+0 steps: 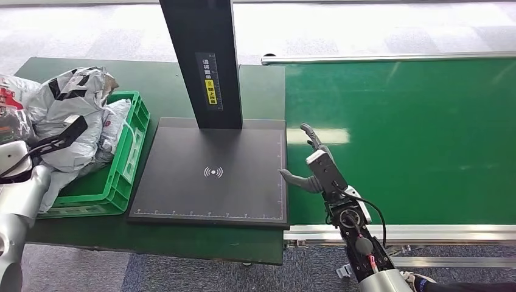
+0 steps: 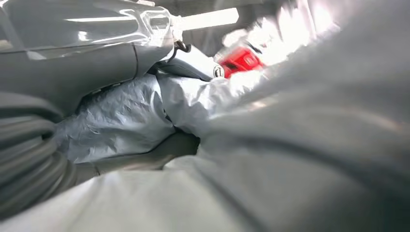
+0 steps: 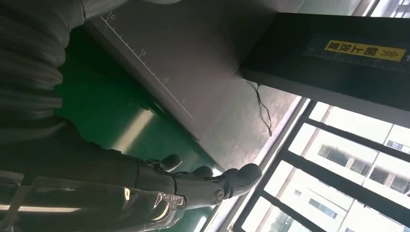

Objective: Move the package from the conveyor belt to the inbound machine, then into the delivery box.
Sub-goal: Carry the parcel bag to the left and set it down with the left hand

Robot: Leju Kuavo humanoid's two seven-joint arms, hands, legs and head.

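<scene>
Moving our left hand [image 1: 58, 140] among grey packages [image 1: 73, 109] heaped in the green delivery box [image 1: 131, 146], we cannot tell its grip. Our right hand [image 1: 313, 170] hovers spread and empty over the conveyor belt [image 1: 414, 134] beside the inbound machine [image 1: 213, 176], placed, we judge, for the next pickup.

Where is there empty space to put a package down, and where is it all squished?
The black scanner plate is bare, bordered by the black post behind and the green crate beside it. The green belt is bare too, beyond the right robot hand. The crate is crowded, heaped with grey packages by the left robot hand.
</scene>
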